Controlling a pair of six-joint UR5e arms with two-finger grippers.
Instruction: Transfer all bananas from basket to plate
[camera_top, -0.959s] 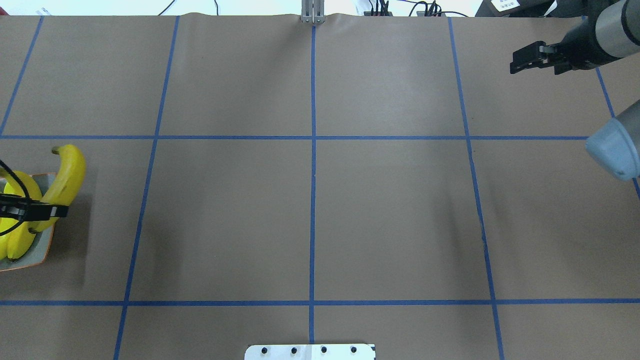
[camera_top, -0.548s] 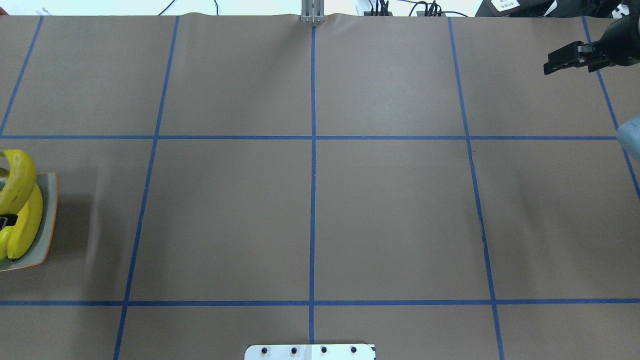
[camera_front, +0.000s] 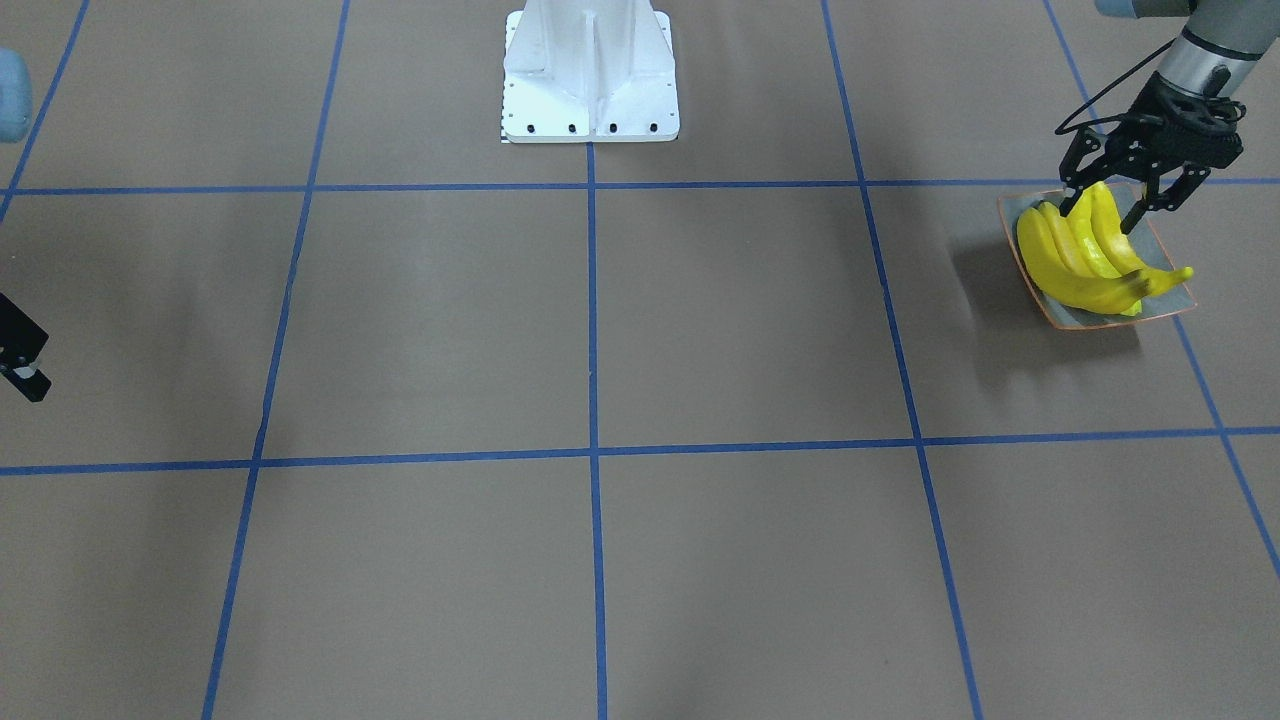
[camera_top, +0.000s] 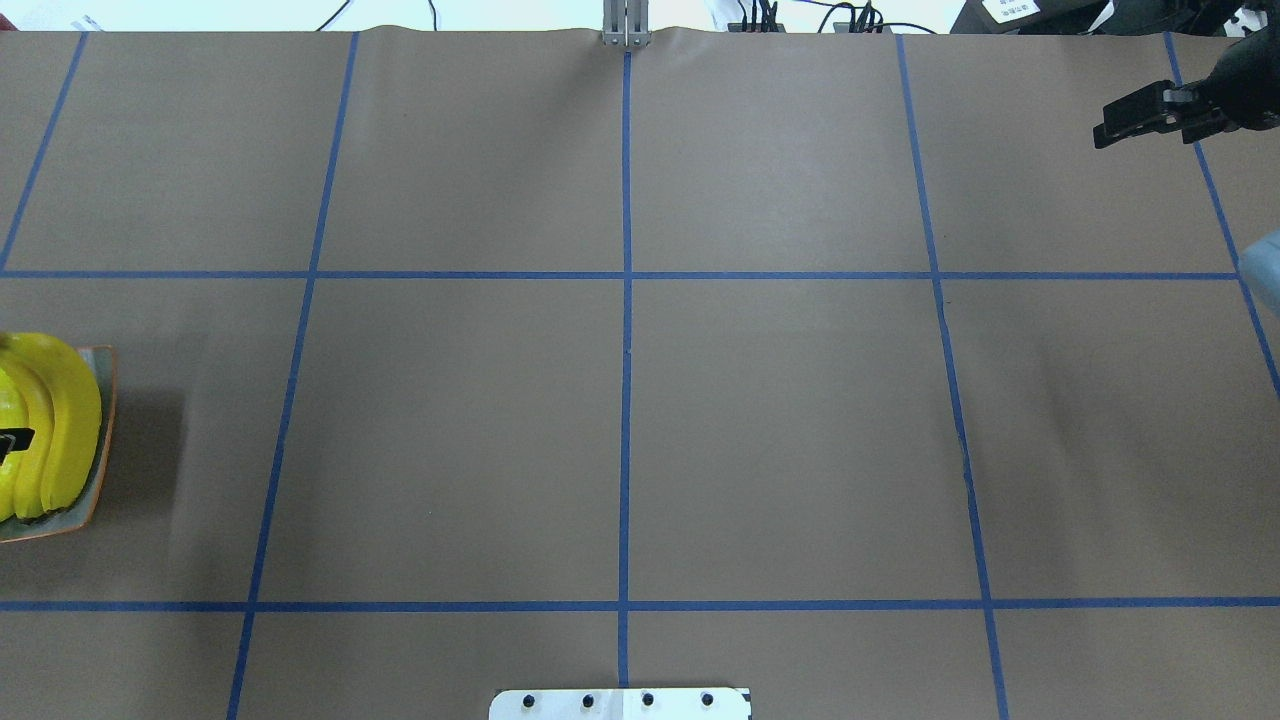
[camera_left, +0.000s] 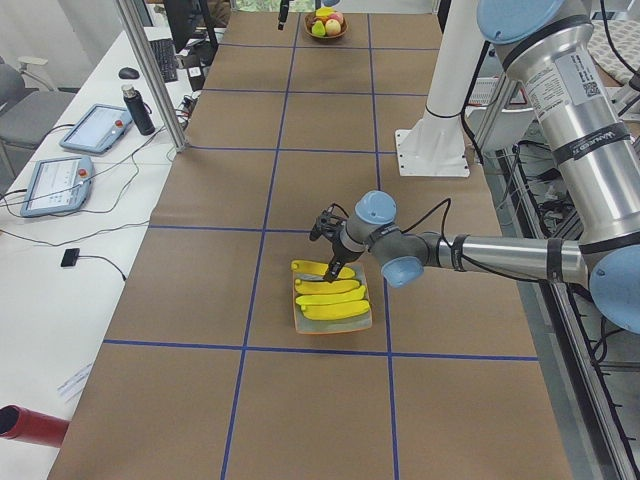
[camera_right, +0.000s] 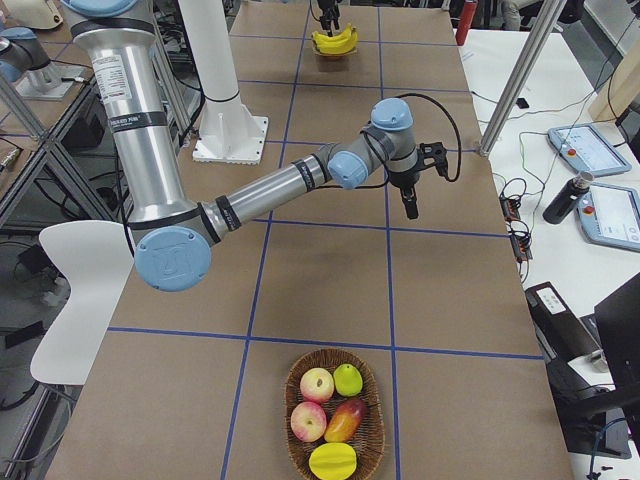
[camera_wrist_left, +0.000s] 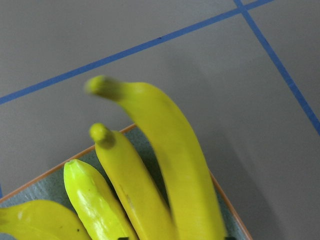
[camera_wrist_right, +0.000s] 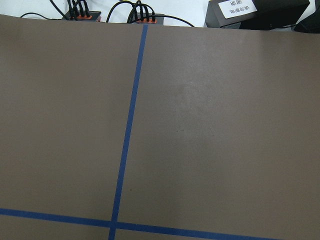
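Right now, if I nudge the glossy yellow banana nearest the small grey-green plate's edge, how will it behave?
That glossy yellow banana looks rigid, holding its curve, so it should move as one piece. Its shiny skin likely slides. Leaning on the other bananas by the rim of the small grey-green plate, it may roll off.

Brown paper cover lay flat over table, split into squares by blue tape lines. Grey tablet and second tablet lay near each other on side desk; black bottle stood upright beside first. Red cylinder lay at desk's near corner. White chair stood off table edge. Black box bore white label.
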